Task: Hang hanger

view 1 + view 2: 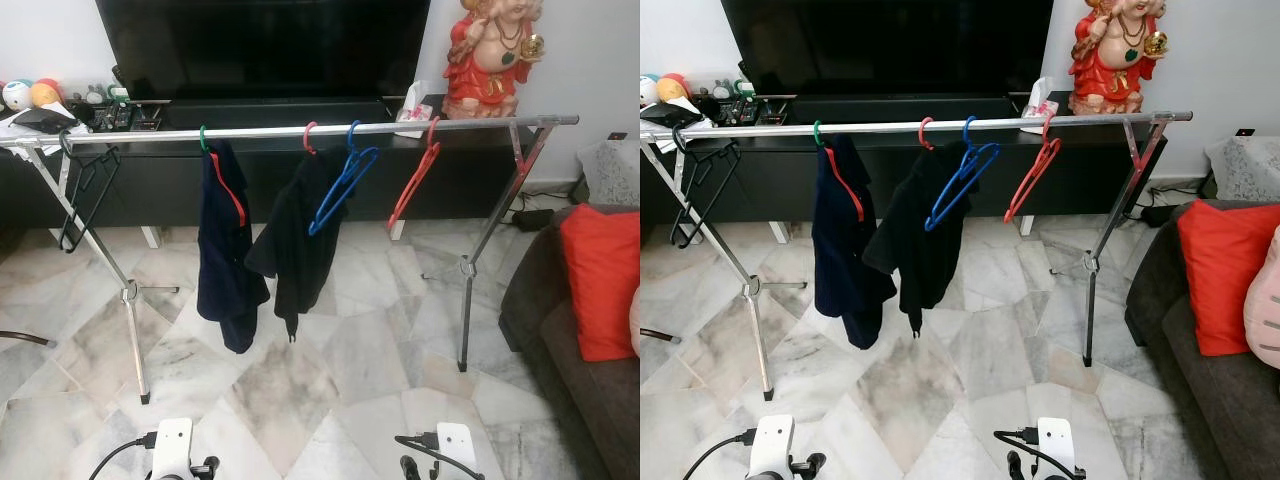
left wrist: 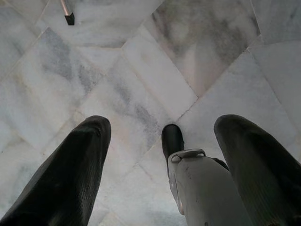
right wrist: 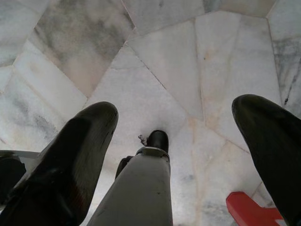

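Head view: the clothes rail (image 1: pixel 300 131) carries a black hanger (image 1: pixel 85 195) at its left end, then two dark garments (image 1: pixel 225 250), a blue hanger (image 1: pixel 343 190) and a red hanger (image 1: pixel 415 185) further right. Left wrist view: left claw (image 2: pixel 162 141) spread wide, holding nothing, over the marble floor (image 2: pixel 155 56). Right wrist view: right claw (image 3: pixel 176 136) equally wide, empty.

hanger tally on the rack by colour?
Black hanger: 1, empty
Green-hooked hanger: 1, red arm showing, holding a dark garment
Red hangers: 2, one holding a black garment
Blue hanger: 1, empty
Total: 5
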